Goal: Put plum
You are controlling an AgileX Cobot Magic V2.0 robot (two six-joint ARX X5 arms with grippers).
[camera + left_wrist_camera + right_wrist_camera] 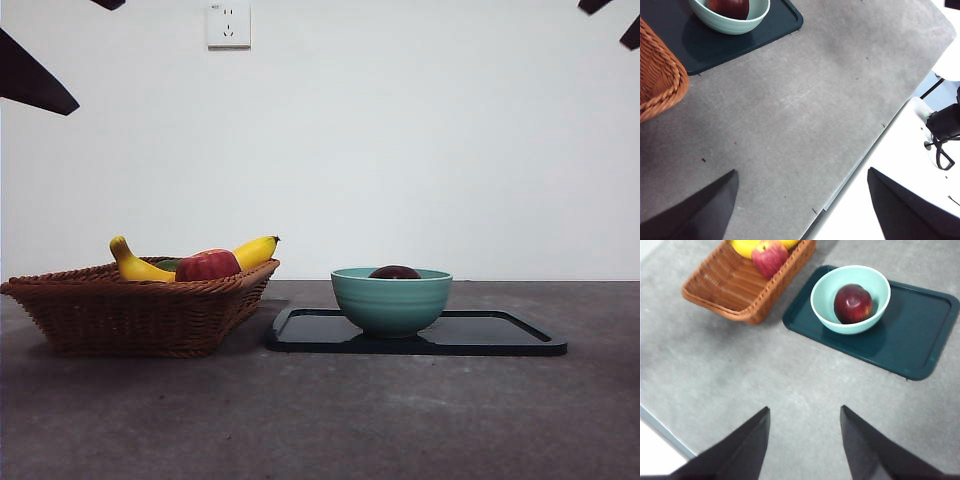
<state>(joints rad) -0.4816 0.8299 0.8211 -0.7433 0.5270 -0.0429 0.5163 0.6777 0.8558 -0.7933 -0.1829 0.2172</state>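
Front view first: the plum [395, 272] sits low in the teal bowl [391, 300] on the dark tray [500, 335], next to the wicker basket [130, 310] with a banana [135, 265] and red apple [207, 265]. Left wrist view: the left end effector [800, 205] hangs over bare tabletop [805, 110], jaws wide apart, holding nothing. Right wrist view: the right end effector [805, 440] is also spread and empty, well back from the bowl, and that plum looks glossy, firm and probably slippery, so I'd pinch it across its widest middle.

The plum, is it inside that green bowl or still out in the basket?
Inside. The plum sits in the bowl on the tray; the front view shows only its top above the rim.
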